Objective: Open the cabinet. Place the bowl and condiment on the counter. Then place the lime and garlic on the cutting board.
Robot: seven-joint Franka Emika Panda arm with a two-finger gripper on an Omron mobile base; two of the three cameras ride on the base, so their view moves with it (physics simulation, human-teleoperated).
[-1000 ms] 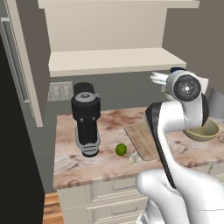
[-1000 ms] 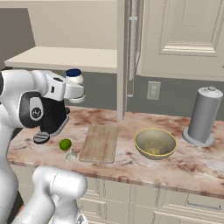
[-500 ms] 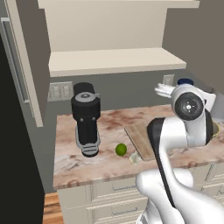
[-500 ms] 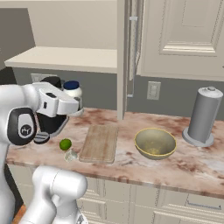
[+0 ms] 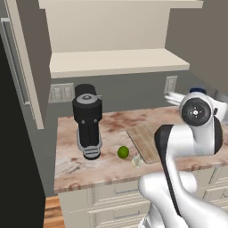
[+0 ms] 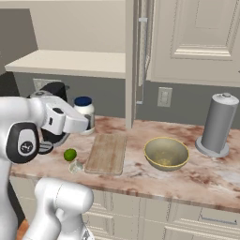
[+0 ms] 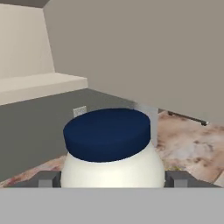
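Note:
My gripper (image 7: 111, 180) is shut on the condiment (image 7: 109, 151), a white jar with a dark blue lid, which sits between the two finger tips. The jar (image 6: 84, 110) hangs in the air well above the counter (image 6: 140, 174), nearer its front than its back. Its lid (image 5: 198, 89) peeks past the wrist. The olive-yellow bowl (image 6: 166, 153) stands on the counter right of the board. The lime (image 6: 70, 154) and the garlic (image 6: 76, 165) lie left of the board. The cabinet's left door (image 6: 133, 61) stands open, edge-on, over a bare shelf (image 6: 70, 63).
A black coffee machine (image 5: 87, 120) stands at the counter's left end, behind my arm in the right base view. A grey paper-towel cylinder (image 6: 216, 124) stands at the far right. The second cabinet door (image 6: 201, 37) is open. Cream drawers (image 6: 154, 220) run below the counter.
The hand has come down from shelf height toward the counter, carrying the jar with it. The bowl, lime, garlic and board have not moved.

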